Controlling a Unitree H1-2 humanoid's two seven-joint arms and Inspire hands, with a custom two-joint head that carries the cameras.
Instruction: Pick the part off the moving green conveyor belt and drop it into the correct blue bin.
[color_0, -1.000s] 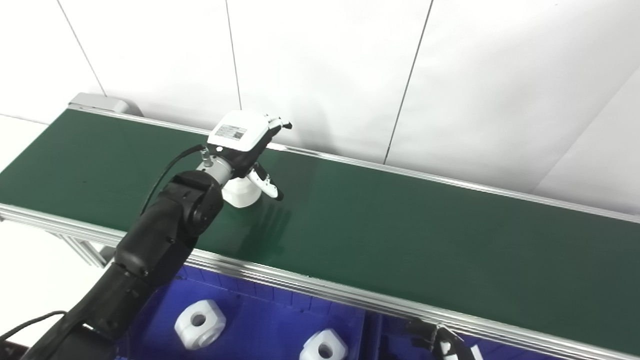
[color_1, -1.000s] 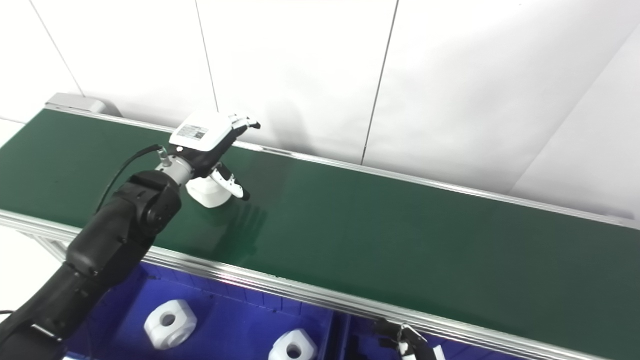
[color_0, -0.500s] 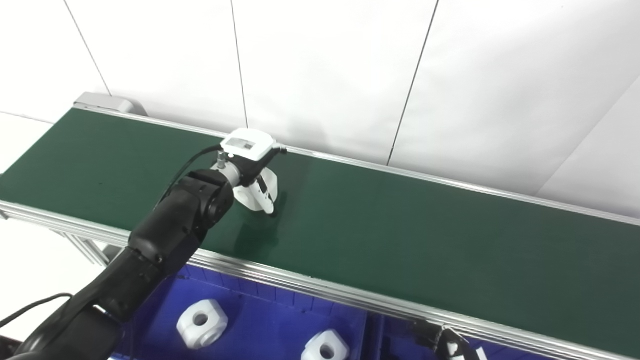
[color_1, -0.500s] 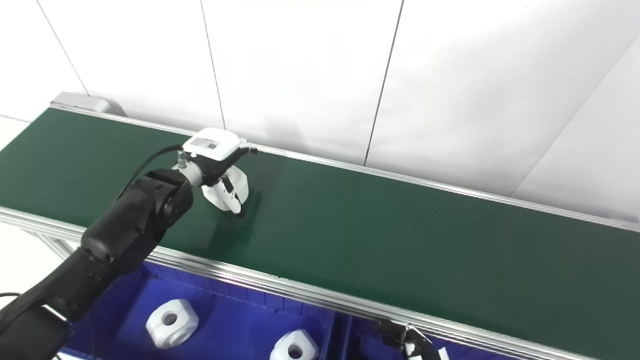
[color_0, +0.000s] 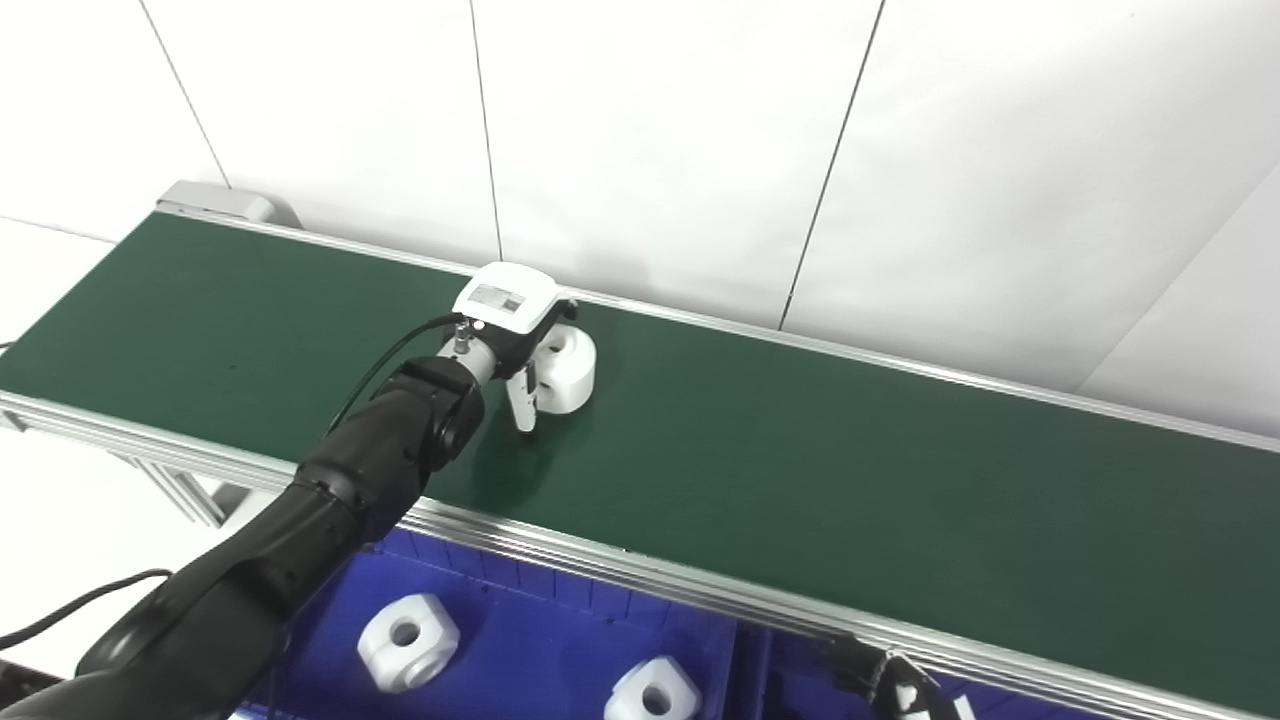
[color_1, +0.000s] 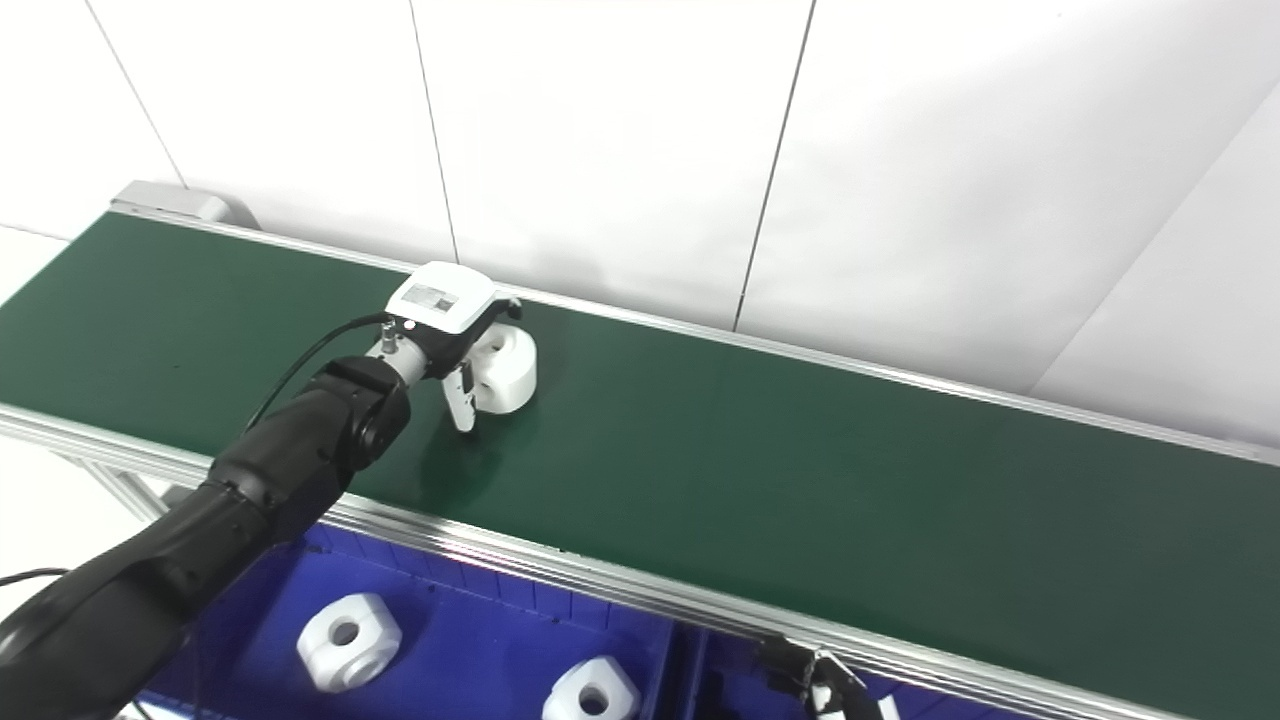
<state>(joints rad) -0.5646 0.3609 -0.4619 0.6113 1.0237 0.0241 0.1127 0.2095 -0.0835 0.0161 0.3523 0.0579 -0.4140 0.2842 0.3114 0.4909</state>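
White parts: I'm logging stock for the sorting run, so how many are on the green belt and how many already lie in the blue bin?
On the green belt: 1 white part, at the left hand
In the blue bin: 2 white parts
Total: 3

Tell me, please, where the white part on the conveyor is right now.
The white part lies on the green belt left of centre, near the far rail, against the left hand.
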